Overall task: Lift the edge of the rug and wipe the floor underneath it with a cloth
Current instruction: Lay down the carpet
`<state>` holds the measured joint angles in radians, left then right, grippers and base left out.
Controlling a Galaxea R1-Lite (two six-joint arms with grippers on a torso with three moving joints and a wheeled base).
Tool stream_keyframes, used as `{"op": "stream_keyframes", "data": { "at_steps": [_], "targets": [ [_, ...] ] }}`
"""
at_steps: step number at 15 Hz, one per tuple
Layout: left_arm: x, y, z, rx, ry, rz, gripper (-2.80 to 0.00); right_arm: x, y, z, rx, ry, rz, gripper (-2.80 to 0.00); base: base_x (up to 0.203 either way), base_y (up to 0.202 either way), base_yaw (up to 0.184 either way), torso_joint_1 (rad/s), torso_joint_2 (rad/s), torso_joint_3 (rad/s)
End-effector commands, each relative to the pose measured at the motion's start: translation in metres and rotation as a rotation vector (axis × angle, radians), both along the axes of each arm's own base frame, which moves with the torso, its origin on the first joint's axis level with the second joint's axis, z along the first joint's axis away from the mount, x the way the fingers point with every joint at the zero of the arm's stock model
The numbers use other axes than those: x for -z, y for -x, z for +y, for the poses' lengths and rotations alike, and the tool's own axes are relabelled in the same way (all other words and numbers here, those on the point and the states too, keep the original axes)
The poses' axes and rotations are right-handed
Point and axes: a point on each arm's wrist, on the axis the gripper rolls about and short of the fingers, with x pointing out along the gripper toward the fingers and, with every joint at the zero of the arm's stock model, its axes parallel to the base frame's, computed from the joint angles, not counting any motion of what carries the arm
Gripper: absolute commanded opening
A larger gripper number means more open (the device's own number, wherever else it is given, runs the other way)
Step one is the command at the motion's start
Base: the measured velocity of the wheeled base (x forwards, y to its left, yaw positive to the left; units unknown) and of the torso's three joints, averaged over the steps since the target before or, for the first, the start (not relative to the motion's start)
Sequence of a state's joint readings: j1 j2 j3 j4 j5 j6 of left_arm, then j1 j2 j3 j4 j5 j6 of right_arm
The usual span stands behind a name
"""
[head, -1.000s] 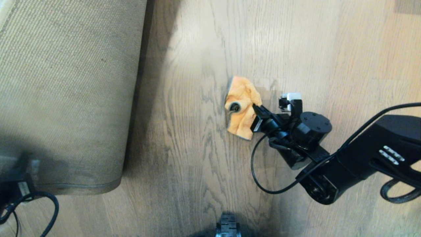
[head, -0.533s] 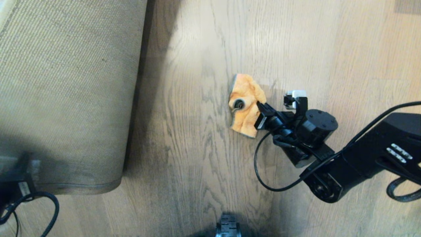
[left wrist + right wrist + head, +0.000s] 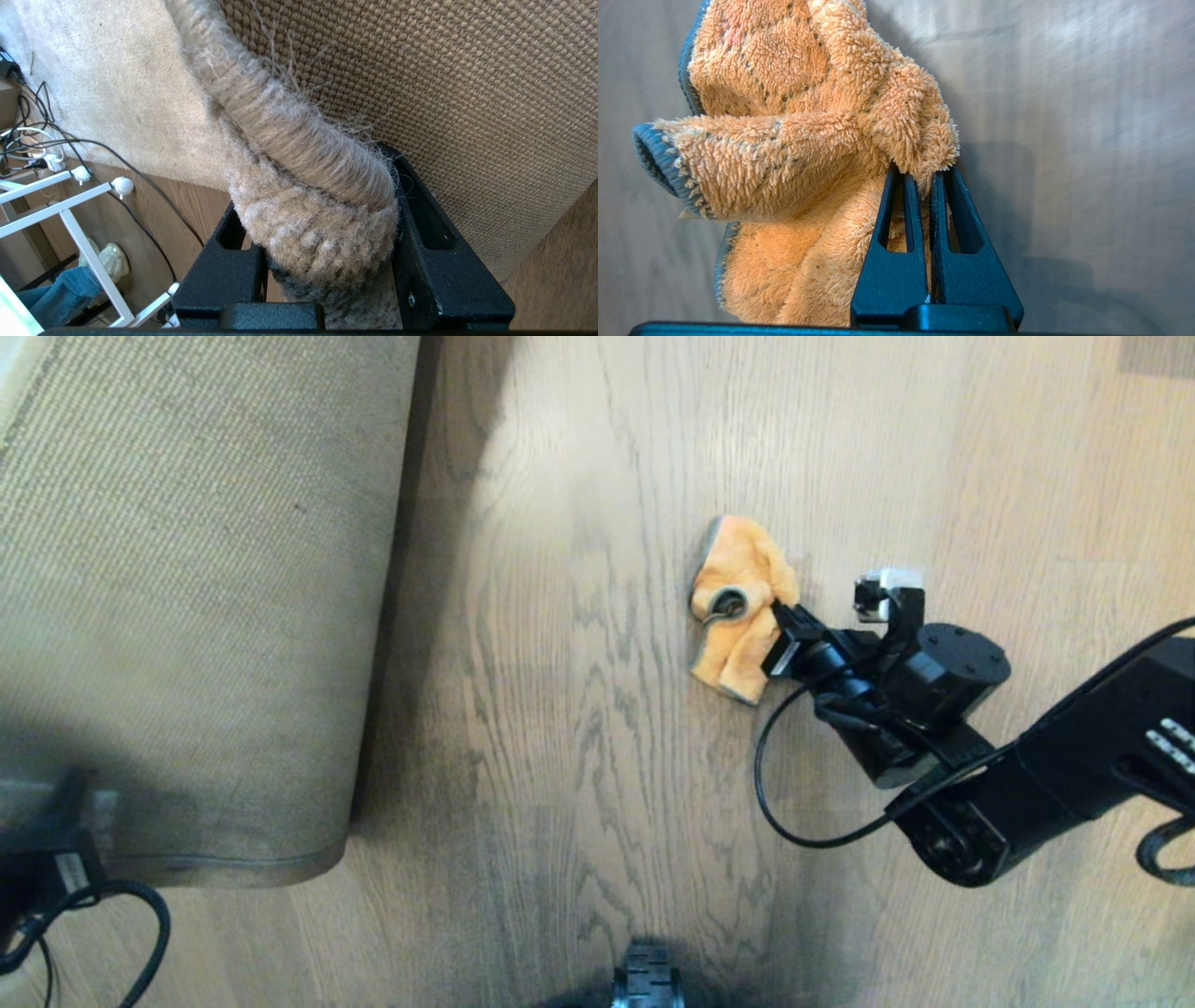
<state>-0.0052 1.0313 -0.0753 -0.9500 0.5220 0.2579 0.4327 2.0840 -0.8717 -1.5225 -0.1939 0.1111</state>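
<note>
Cloth [image 3: 740, 607]: orange, fluffy, grey-edged, crumpled; held just above the floor [image 3: 579, 756], well right of the rug. One fold stood pinched in the right gripper [image 3: 924, 179], whose jaws were clenched tight on it; the rest hung bunched above the boards.

Right gripper [image 3: 782, 637]: touched the cloth's right side, its arm reaching in from further right.

Rug edge [image 3: 303, 154]: bound border and rounded corner, raised off the floor, tan woven backing [image 3: 187, 597] turned upward, left of the cloth. Left gripper [image 3: 327, 261]: jaws grasped the thick border, one on either side.

Beyond the rug, in the left wrist view: black cables [image 3: 140, 186], white frame [image 3: 70, 219].
</note>
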Motion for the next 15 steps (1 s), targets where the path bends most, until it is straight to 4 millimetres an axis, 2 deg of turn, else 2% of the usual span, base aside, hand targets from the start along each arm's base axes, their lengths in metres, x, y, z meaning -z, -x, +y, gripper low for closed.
{"op": "stream_keyframes", "data": {
  "at_steps": [1,5,12,15],
  "targets": [
    [0.002,0.001,0.000,0.001,-0.001,0.004,-2.80,-0.016,0.003,-0.010,0.022,-0.034,-0.071,-2.80,0.000,0.000,0.000,0.000,0.00,0.000],
    [0.002,0.001,-0.002,0.014,-0.001,0.004,-2.80,-0.030,0.000,-0.037,0.093,-0.044,-0.106,-2.80,0.000,0.000,0.000,0.000,0.00,0.000],
    [0.003,0.001,-0.003,0.014,-0.002,0.009,-2.80,-0.057,-0.002,-0.116,0.307,-0.048,-0.187,-2.80,0.000,0.000,0.000,0.000,0.00,0.000],
    [0.003,0.001,-0.003,0.011,-0.002,0.009,-2.80,-0.065,0.001,-0.142,0.380,-0.047,-0.212,-2.80,0.000,0.000,0.000,0.000,0.00,0.000]
  ]
}}
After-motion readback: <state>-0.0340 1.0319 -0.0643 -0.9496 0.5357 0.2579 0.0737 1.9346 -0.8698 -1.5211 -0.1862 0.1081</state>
